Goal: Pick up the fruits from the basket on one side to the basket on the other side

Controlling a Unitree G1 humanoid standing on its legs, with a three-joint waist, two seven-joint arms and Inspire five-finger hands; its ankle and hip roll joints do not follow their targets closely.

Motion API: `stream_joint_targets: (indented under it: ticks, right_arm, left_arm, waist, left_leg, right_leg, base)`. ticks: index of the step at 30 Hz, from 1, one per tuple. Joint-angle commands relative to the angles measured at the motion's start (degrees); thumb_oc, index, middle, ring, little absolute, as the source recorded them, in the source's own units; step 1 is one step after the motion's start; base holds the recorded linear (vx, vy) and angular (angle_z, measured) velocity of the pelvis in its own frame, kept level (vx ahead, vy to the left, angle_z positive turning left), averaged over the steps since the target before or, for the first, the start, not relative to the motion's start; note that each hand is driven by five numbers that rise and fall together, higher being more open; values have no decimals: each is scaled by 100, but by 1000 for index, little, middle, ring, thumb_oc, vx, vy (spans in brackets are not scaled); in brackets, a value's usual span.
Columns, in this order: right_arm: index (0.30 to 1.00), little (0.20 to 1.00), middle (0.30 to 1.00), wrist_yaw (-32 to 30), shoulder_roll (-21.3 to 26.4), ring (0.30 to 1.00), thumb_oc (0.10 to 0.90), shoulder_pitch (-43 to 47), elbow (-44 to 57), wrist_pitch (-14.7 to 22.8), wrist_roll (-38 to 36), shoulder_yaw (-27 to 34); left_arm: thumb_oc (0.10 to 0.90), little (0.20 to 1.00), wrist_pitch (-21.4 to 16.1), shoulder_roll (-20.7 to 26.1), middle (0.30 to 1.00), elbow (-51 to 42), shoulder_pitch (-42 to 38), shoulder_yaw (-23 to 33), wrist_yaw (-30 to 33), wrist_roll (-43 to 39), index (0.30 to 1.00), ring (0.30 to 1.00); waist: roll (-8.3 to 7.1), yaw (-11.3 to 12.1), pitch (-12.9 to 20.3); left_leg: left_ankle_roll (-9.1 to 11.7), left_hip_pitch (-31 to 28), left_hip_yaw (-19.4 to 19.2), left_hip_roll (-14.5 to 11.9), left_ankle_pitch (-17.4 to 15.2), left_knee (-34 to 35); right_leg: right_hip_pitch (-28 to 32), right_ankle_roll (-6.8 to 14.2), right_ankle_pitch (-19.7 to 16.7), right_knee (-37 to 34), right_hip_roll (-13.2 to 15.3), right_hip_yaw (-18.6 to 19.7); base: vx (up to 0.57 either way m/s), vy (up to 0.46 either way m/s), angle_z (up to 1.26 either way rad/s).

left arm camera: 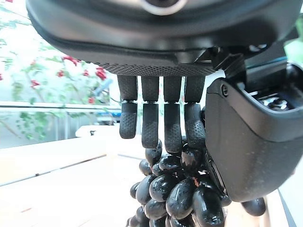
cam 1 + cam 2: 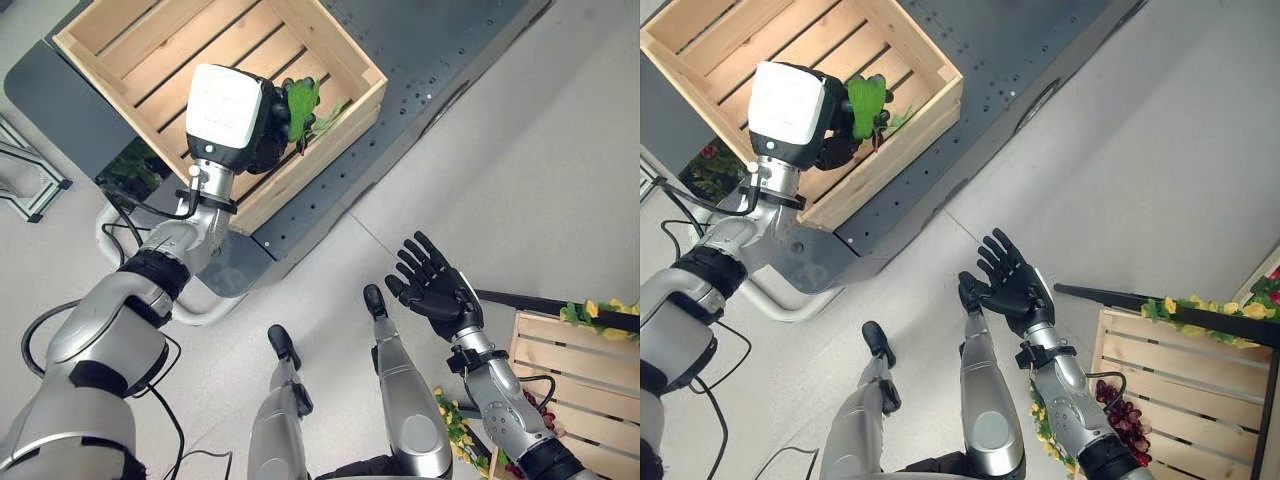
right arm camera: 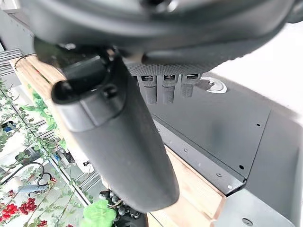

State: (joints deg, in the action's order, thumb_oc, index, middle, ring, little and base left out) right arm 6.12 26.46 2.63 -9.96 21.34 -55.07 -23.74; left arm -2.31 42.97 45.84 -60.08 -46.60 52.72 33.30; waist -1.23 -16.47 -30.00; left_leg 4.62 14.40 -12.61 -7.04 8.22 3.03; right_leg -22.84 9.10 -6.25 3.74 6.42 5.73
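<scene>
1. Over the near corner of the wooden crate (image 2: pixel 140 60), on the robot's left: left hand (image 2: pixel 262 122), fingers (image 1: pixel 150 124) curled down with the thumb around a bunch of dark grapes (image 1: pixel 177 189).
2. Topped by a bright green leaf (image 2: pixel 302 100) at the hand; grapes hanging below the fingers in the left wrist view, above the crate's pale slats.
3. Resting on a dark grey platform (image 2: pixel 440 50) studded with small holes: the slatted crate, its near wall just beside the left hand.
4. Well apart, low on the robot's right: right hand (image 2: pixel 435 288), fingers spread and straight, palm inward, holding nothing, over the pale floor (image 2: pixel 520 180).
5. Beside the right forearm: a second wooden crate (image 2: pixel 1175 375), with a bunch of red grapes (image 2: pixel 1123 410) at its near edge and yellow flowers with green leaves (image 2: pixel 1200 308) along its far rim.
6. Seen past the thumb in the right wrist view: the dark platform, a wooden crate edge, and the green leaf with dark grapes lower down.
</scene>
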Motion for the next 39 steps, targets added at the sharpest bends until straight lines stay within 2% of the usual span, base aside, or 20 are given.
stream_joint_targets:
  ticks: [1,3,7,8,11,13,15,16,19,20,21,23,25,26,31,35,39]
  right_arm:
    - [900,900,900,-49,69,900,800,-167,834,620,8,381]
    - [900,900,900,-101,35,900,800,-202,850,706,82,406]
    - [900,900,900,-329,-33,900,800,-270,1032,782,318,580]
    - [900,900,900,-375,-45,900,800,-277,1077,765,380,610]
    - [900,900,900,-745,-67,900,800,-327,1384,926,970,717]
    - [900,900,900,-825,-92,900,800,-336,1535,934,1117,806]
    - [900,900,900,-883,-121,900,800,-341,1824,910,1355,985]
    - [900,900,900,-879,-149,900,800,-352,1944,923,1536,1075]
    - [900,900,900,-830,-225,900,800,-233,2255,711,1799,1247]
    - [900,900,900,-794,-235,900,800,-214,2294,683,1824,1262]
    - [900,900,900,-662,-260,900,800,-89,2441,475,1892,1346]
    - [900,900,900,-535,-245,900,800,29,2555,283,1856,1412]
    - [900,900,900,-401,-176,900,800,276,2627,49,1930,1474]
    - [900,900,900,-370,-168,900,800,312,2639,23,1886,1475]
    - [900,900,900,-44,-99,900,800,678,2837,-623,1754,1356]
    - [900,900,900,125,-53,900,800,837,2884,-862,1590,1220]
    - [900,900,900,252,-6,900,800,928,2908,-1085,1400,1124]
  left_arm:
    - [400,300,-315,488,300,-468,-481,979,1179,-448,300,300]
    - [400,300,-619,389,300,-574,-257,1334,1357,-728,300,300]
    - [400,300,-1538,31,300,-1100,600,2297,1595,-1044,300,300]
    - [400,300,-1585,-24,300,-1209,712,2404,1582,-1031,300,300]
    - [400,300,-2204,-419,300,-1803,1325,2995,1497,-1331,300,300]
    - [400,300,-2463,-576,300,-2074,1564,3173,1349,-1511,300,300]
    - [400,300,-2824,-843,300,-2625,1965,3365,945,-2024,300,300]
    - [400,300,-3133,-1058,300,-2933,2205,3494,644,-2398,300,300]
    - [400,300,-3339,-1538,300,-3629,2691,3546,31,-3036,300,300]
    - [400,300,-3393,-1592,300,-3691,2745,3545,-51,-3128,300,300]
    - [400,300,-3391,-1805,300,-3957,2947,3506,-391,-3439,300,300]
    - [400,300,-3408,-1939,300,-4141,3074,3444,-699,-3851,300,300]
    - [400,300,-3359,-2165,300,-4378,3348,3407,-1392,-4536,300,300]
    - [400,300,-3349,-2186,300,-4410,3380,3408,-1481,-4611,300,300]
    - [400,300,-3165,-2462,300,-4739,3807,3221,-2708,-5398,300,300]
    - [400,300,-2887,-2410,300,-4867,4030,3102,-3326,-5754,300,300]
    - [400,300,-2758,-2280,300,-4876,4171,2981,-3523,-5508,300,300]
  waist:
    - [-24,-24,153]
    - [-11,12,263]
    - [0,109,520]
    - [-1,126,582]
    - [-9,204,851]
    - [-5,231,982]
    - [4,277,1201]
    - [8,303,1306]
    - [25,385,1606]
    - [26,395,1637]
    - [38,440,1779]
    - [41,481,1874]
    - [36,590,2047]
    - [34,603,2060]
    - [-6,823,2289]
    - [-49,954,2388]
    - [-69,1041,2450]
  left_leg:
    - [-52,69,88,-255,-209,-399]
    - [-49,7,112,-264,-196,-357]
    - [-34,-303,174,-281,-199,-175]
    - [-32,-332,173,-280,-185,-134]
    - [-27,-601,212,-254,-158,79]
    - [-29,-721,221,-247,-162,157]
    - [-31,-857,234,-248,-189,197]
    - [-26,-918,241,-256,-212,197]
    - [-18,-1089,284,-269,-279,197]
    - [-16,-1111,285,-271,-287,197]
    - [-7,-1204,274,-280,-323,197]
    - [-11,-1292,261,-283,-354,197]
    - [-29,-1469,244,-273,-440,197]
    - [-29,-1489,242,-271,-449,197]
    - [-41,-1734,279,-257,-566,197]
    - [-41,-1844,312,-277,-607,197]
    - [-43,-1903,346,-295,-626,197]
  right_leg:
    - [291,-472,148,156,-244,-189]
    - [347,-482,176,148,-252,-201]
    - [698,-479,215,-56,-218,-238]
    - [733,-474,200,-106,-210,-240]
    - [1042,-434,161,-358,-167,-257]
    - [1166,-418,152,-445,-154,-275]
    - [1314,-397,148,-524,-131,-285]
    - [1407,-388,137,-591,-111,-300]
    - [1636,-362,92,-761,-64,-358]
    - [1663,-360,89,-779,-58,-367]
    - [1778,-350,89,-837,-45,-381]
    - [1857,-342,97,-858,-32,-394]
    - [2023,-330,162,-864,-12,-425]
    - [2044,-330,172,-863,-11,-429]
    - [2277,-308,237,-874,20,-503]
    - [2389,-283,251,-874,33,-574]
    - [2459,-275,257,-874,44,-600]
  base:
    - [-16,-6,5]
    - [-7,-5,2]
    - [15,-9,6]
    - [47,-17,21]
    - [52,-3,11]
    - [62,12,9]
    - [78,14,6]
    - [78,14,4]
    - [106,18,3]
    - [121,31,-4]
    - [107,27,-2]
    - [123,18,-2]
    - [136,-3,-3]
    - [98,-13,-3]
    - [80,-15,-3]
    - [52,-37,4]
    - [29,-26,7]
